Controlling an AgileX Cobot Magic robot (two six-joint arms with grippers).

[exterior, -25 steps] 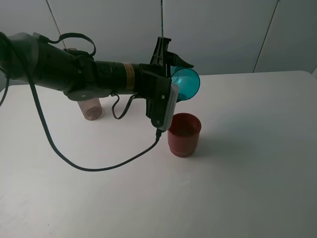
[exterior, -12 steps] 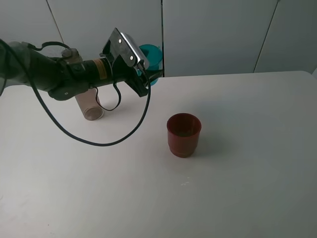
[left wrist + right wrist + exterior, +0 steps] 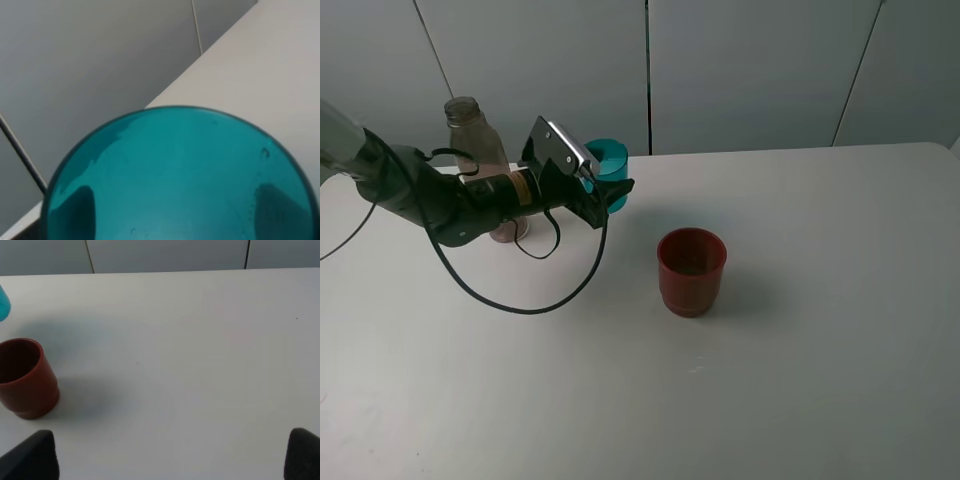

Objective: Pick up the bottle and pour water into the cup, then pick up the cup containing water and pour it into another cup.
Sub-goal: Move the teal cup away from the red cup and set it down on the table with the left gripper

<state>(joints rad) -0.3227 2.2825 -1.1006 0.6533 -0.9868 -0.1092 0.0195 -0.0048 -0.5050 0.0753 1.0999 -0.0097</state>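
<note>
The teal cup [image 3: 610,160] is held upright just above the back left of the table, with my left gripper [image 3: 598,194] shut on it. In the left wrist view the cup [image 3: 175,165] fills the lower half of the picture, and dark fingers [image 3: 79,212] show through its wall on both sides. The other cup, the dark red one [image 3: 691,270], stands alone mid-table, to the right of the teal cup; the right wrist view has it too [image 3: 25,377]. Behind my left arm the brownish bottle [image 3: 472,128] stands upright. My right gripper [image 3: 170,462] is open above bare table, its fingertips [image 3: 35,455] far apart.
The white table [image 3: 800,380] ends at a grey panelled wall [image 3: 750,70] just behind the bottle and the teal cup. A black cable [image 3: 520,300] loops from my left arm over the table in front of it. A sliver of the teal cup [image 3: 2,302] shows in the right wrist view.
My left arm has swung back to the left, away from above the red cup. The teal cup went from tipped on its side to upright and came down lower. The bottle's top now shows.
</note>
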